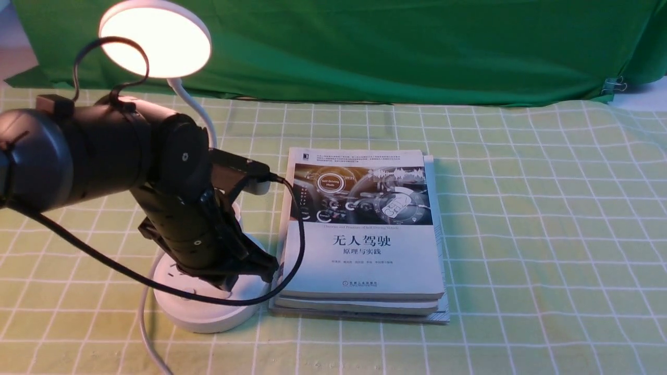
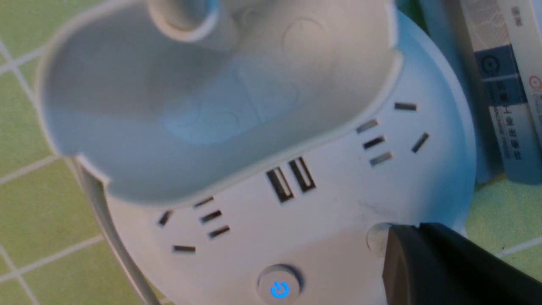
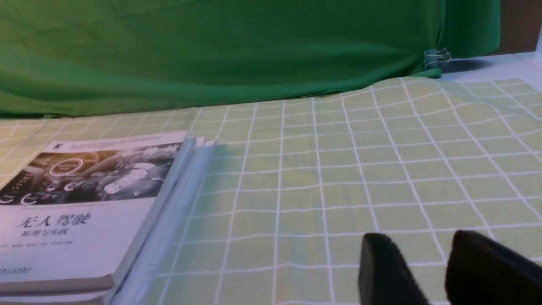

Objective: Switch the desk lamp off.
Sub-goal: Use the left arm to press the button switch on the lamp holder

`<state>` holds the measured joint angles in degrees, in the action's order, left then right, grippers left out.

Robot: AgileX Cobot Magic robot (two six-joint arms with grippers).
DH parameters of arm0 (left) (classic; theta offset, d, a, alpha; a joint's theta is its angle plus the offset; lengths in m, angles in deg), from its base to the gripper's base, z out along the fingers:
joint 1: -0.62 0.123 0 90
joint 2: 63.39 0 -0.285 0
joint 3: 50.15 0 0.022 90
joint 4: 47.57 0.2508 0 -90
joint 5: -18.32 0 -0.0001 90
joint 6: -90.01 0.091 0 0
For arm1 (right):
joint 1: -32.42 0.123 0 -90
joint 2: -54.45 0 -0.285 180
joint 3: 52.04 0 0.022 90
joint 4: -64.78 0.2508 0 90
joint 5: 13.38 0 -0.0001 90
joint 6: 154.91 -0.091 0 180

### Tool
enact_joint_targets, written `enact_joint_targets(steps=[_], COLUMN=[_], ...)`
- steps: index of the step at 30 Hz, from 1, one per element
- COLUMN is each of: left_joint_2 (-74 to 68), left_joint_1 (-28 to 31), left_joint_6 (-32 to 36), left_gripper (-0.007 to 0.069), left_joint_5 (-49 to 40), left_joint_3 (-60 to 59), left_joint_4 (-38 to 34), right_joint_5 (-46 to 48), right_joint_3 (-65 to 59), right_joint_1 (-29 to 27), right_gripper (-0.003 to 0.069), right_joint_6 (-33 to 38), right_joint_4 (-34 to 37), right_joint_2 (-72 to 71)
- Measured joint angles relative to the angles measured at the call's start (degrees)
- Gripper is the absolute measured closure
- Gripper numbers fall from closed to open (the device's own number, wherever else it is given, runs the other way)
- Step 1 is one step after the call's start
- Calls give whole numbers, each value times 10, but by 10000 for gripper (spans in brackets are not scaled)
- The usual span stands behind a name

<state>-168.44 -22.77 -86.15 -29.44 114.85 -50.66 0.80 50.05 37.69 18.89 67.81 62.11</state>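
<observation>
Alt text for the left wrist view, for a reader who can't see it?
Close view of the white round base of the desk lamp: the dark tip of the left gripper overlaps a small round button, near a power button glowing blue. Sockets and two USB ports sit below the cup holder; book spines and green checked cloth flank the base.

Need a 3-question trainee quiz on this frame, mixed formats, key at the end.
1. True or false: the desk lamp is unlit.
2. In the front view, what lies just right of the lamp's base? A. a mug B. a stack of books C. a keyboard
3. Fill in: the symbol on the power button glows ____.
Key: 1 false; 2 B; 3 blue.
</observation>
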Motion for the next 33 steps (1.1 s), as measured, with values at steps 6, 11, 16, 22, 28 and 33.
enact_joint_targets(steps=[6, 11, 16, 22, 28, 33], left_joint_2=[-17, -36, -43, -31, 2, -4], left_joint_1=[6, 6, 6, 6, 6, 6], left_joint_6=[-2, -2, -5, -4, -7, -7], left_gripper=[624, 624, 624, 624, 624, 624], left_joint_5=[11, 13, 6, 8, 8, 4], left_joint_3=[1, 3, 9, 6, 2, 2], left_joint_4=[1, -4, -8, -7, -7, -7], right_joint_5=[0, 1, 1, 1, 1, 1], right_joint_3=[0, 0, 0, 0, 0, 0], right_joint_1=[0, 0, 0, 0, 0, 0], right_gripper=[421, 421, 421, 421, 421, 421], right_joint_6=[0, 0, 0, 0, 0, 0], right_joint_4=[1, 0, 0, 0, 0, 0], right_joint_2=[0, 0, 0, 0, 0, 0])
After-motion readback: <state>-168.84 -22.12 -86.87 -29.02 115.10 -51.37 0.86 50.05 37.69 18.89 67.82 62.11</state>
